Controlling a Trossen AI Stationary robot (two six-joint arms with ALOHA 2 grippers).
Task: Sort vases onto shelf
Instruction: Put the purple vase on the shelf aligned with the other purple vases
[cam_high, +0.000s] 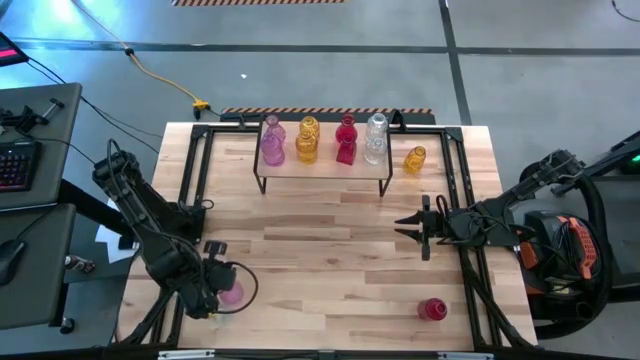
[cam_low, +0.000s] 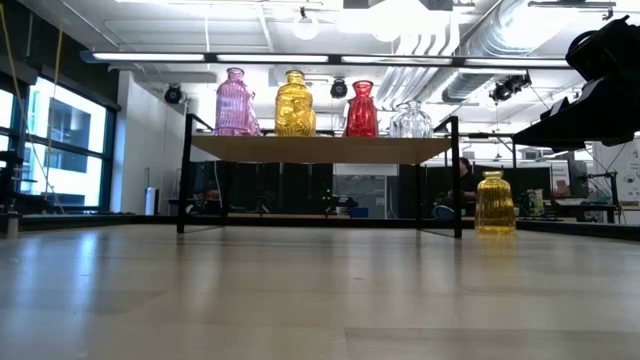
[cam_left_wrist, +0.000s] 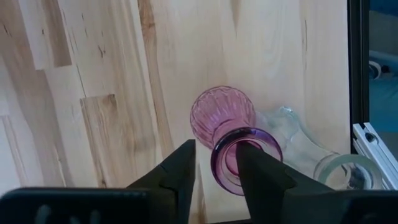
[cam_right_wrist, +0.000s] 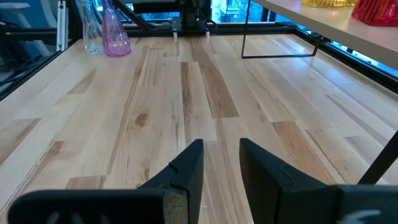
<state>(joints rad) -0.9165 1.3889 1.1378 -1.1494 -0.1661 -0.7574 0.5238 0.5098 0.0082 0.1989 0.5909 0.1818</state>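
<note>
With the shelf (cam_high: 325, 172) part-filled, the left gripper (cam_left_wrist: 216, 163) stood over a pink vase (cam_left_wrist: 225, 130) near the table's front-left corner, jaws narrow, one finger inside its mouth — not visibly clamped; next — close and lift clear of the adjacent clear vase (cam_left_wrist: 298, 146), while the right gripper (cam_high: 409, 227) waited, jaws narrow and empty.

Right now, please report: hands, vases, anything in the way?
Left hand at pink vase, neck between fingers. Right hand open, empty, mid-table. Clear vase touching the pink one. Shelf nearly full.
</note>
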